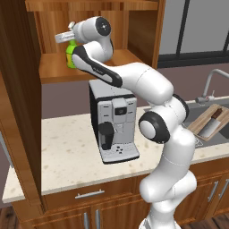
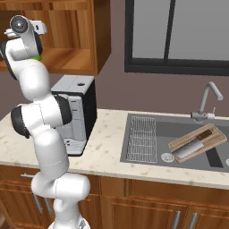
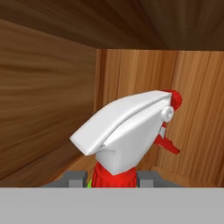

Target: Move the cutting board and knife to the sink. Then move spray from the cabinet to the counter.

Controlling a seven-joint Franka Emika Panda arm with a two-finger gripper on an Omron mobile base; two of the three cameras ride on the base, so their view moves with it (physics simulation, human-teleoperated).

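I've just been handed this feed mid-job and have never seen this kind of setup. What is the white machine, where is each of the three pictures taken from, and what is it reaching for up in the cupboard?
The white machine is a jointed robot arm on a base that can drive. Two pictures come from cameras on that base, behind the arm to its left and right. The third looks along the gripper from the hand itself.

The hand is up inside the cabinet, at the spray, a green bottle standing on the shelf. In the hand view its white trigger head and red collar sit right between the two grey finger tips, so the jaws look to be around its neck; I cannot tell whether they grip it yet.

Below, a coffee machine stands on the counter. The cutting board with the knife on it already lies in the sink.
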